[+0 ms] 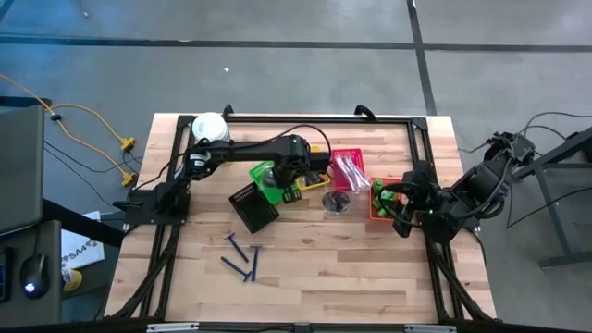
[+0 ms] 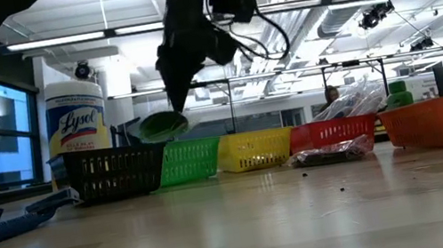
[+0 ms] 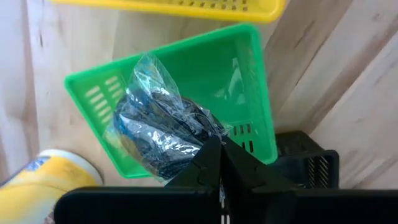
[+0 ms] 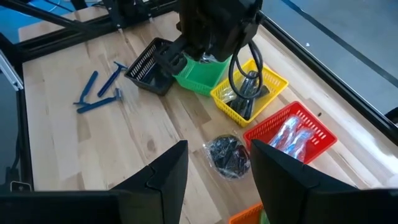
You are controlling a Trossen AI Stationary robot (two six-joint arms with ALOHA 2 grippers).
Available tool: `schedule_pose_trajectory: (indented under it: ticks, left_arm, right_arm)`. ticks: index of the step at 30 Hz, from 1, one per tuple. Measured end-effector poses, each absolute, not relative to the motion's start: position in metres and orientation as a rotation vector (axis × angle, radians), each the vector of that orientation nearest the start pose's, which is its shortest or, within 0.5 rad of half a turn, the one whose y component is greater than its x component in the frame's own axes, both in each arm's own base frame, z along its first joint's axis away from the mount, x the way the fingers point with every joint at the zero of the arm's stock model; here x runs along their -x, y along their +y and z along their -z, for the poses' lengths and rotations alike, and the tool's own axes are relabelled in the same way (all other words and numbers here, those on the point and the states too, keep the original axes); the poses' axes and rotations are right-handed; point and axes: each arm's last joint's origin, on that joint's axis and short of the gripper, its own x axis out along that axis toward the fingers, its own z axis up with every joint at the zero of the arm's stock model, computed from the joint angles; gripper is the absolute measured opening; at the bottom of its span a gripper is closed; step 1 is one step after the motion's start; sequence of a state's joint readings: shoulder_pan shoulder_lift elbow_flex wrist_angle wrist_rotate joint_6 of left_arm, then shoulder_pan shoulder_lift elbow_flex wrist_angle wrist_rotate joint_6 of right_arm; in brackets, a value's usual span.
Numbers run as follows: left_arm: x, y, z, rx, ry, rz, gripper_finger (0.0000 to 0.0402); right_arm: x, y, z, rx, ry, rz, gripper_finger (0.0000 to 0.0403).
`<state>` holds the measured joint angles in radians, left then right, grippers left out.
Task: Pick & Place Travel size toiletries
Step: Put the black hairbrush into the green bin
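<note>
A clear-bagged dark round piece (image 3: 163,138) hangs pinched in the left hand (image 3: 219,163), whose fingers are clamped together on the bag's edge. In the left wrist view it sits at frame centre, directly over the open green basket (image 3: 249,81). In the low view the hand (image 2: 174,96) is at upper centre-left, above the row of baskets, clear of their rims.

The step in hand looks like the drop into the green basket. To do it well, the bag should be lowered until its bulk is inside the walls before the fingers part, since crinkly film may cling to a finger or catch a rim and spill out. Keeping it centred matters: the black basket (image 1: 253,205) lies just beside the green one at lower left of it in the high view, and the yellow basket (image 4: 249,93) is on the other side.

A second bagged piece (image 1: 337,202) lies on the surface at centre of the high view, below the red basket (image 1: 349,170), which holds clear packets. Three blue razors (image 1: 240,256) lie at lower centre-left, well apart from the baskets. Green bottles (image 1: 387,197) stand in the orange basket (image 1: 374,211) at centre right.

The right hand (image 4: 217,163) waits beside the orange basket, fingers apart, holding nothing. The white tub (image 1: 211,127) stands at upper left.
</note>
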<state>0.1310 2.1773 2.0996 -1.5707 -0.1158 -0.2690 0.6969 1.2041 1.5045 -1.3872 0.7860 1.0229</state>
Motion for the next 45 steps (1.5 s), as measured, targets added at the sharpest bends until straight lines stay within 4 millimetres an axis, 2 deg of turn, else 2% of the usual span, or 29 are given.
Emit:
schedule_pose_trajectory:
  ticks: [10, 13, 19, 23, 28, 37, 40, 45]
  left_arm:
    - [-0.404, 0.057, -0.246, 0.196, 1.683, -0.426, 0.0008]
    - [-0.406, 0.057, -0.244, 0.196, 1.660, -0.422, 0.0039]
    - [-0.408, 0.058, -0.244, 0.173, 1.641, -0.439, 0.0128]
    - [-0.408, 0.058, -0.246, 0.175, 1.640, -0.441, 0.0155]
    - [-0.401, 0.055, -0.277, 0.158, 1.522, -0.461, 0.0159]
    - [-0.371, 0.039, -0.339, -0.021, 1.310, -0.564, 0.0159]
    - [-0.363, 0.037, -0.355, -0.047, 1.242, -0.541, 0.0159]
    - [-0.348, 0.033, -0.378, -0.080, 1.164, -0.507, 0.0159]
  right_arm:
    - [-0.154, 0.101, -0.402, -0.243, 0.646, 0.454, 0.0164]
    - [-0.154, 0.101, -0.402, -0.244, 0.648, 0.452, 0.0164]
    - [-0.154, 0.101, -0.402, -0.245, 0.648, 0.451, 0.0164]
    - [-0.154, 0.101, -0.402, -0.242, 0.648, 0.451, 0.0164]
    - [-0.154, 0.101, -0.402, -0.252, 0.642, 0.457, 0.0164]
    - [-0.160, 0.101, -0.398, -0.396, 0.659, 0.511, 0.0164]
    - [-0.172, 0.103, -0.390, -0.412, 0.749, 0.510, 0.0164]
    - [-0.210, 0.106, -0.367, -0.328, 0.902, 0.513, 0.0164]
